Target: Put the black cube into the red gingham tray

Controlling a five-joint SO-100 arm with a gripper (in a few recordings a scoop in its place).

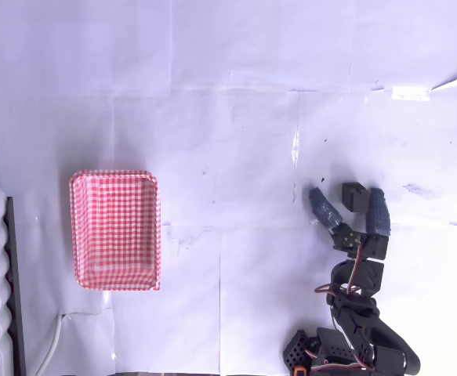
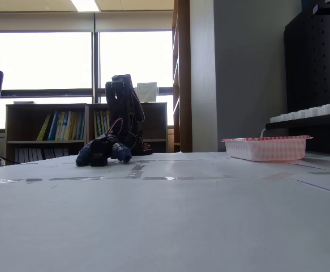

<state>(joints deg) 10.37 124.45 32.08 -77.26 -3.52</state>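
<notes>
In the overhead view, the black cube (image 1: 354, 197) is seen right of centre on the bench (image 1: 236, 141), between the gripper's (image 1: 349, 205) wide-spread jaws, ungripped. The red gingham tray (image 1: 115, 229) is seen well apart at left.

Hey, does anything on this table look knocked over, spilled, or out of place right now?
Nothing stands out. The red-and-white gingham tray sits flat and empty on the white paper-covered table. The small matte black cube rests upright between the open jaws of the dark gripper. The paper shows taped seams and slight wrinkles, nothing spilled.
</notes>
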